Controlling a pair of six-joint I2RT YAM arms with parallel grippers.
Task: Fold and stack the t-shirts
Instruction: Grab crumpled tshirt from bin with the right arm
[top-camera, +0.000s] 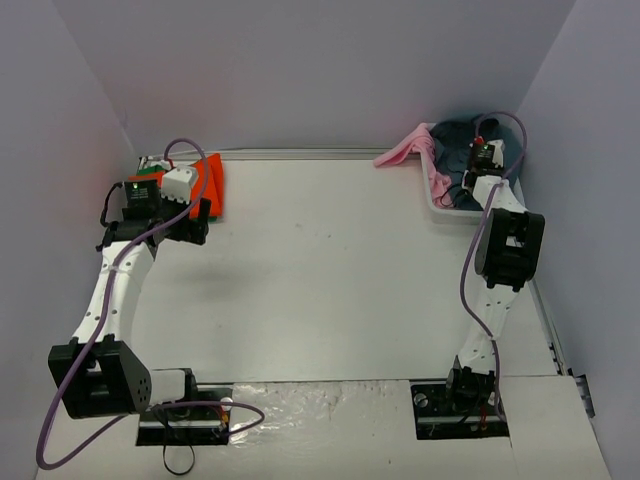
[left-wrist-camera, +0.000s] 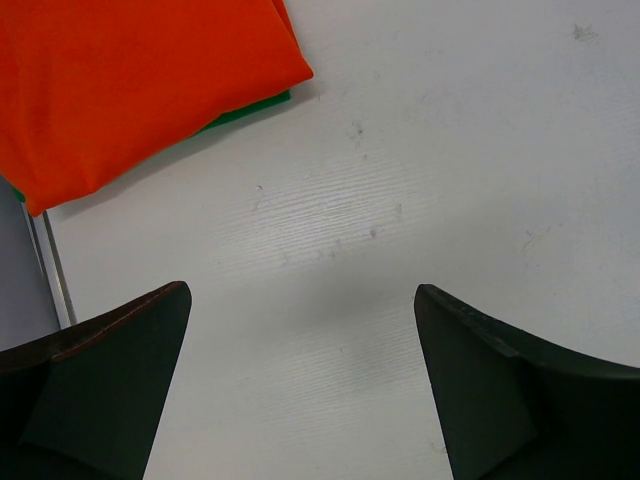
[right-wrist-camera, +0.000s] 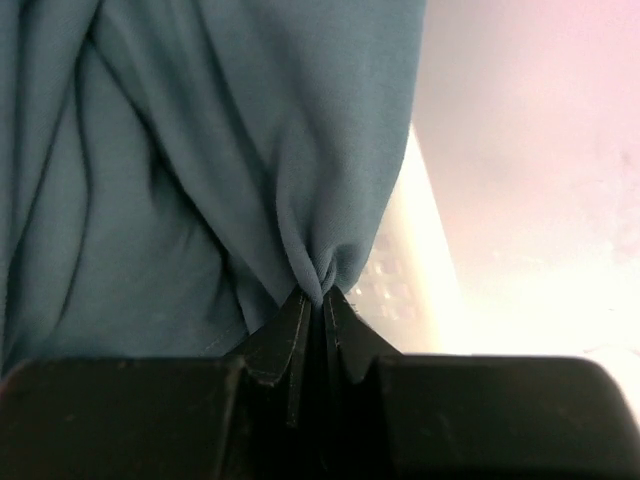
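The right gripper (right-wrist-camera: 318, 300) was clenched on a bunched fold of the slate-blue shirt (right-wrist-camera: 200, 150), which spread toward 12 o'clock from its tips, inside the basket (right-wrist-camera: 405, 285) (a pink shirt (top-camera: 405, 152) draped over its rim at 10 o'clock). The left gripper (left-wrist-camera: 302, 292) hung spread wide over the surface (left-wrist-camera: 450, 150). The folded orange shirt (left-wrist-camera: 130, 80), atop a green shirt (left-wrist-camera: 250, 108), lay apart at its 11 o'clock.

Four t-shirts: orange (top-camera: 210, 185), green (left-wrist-camera: 250, 108), blue (top-camera: 455, 145), pink (top-camera: 400, 152). One basket (top-camera: 452, 210).
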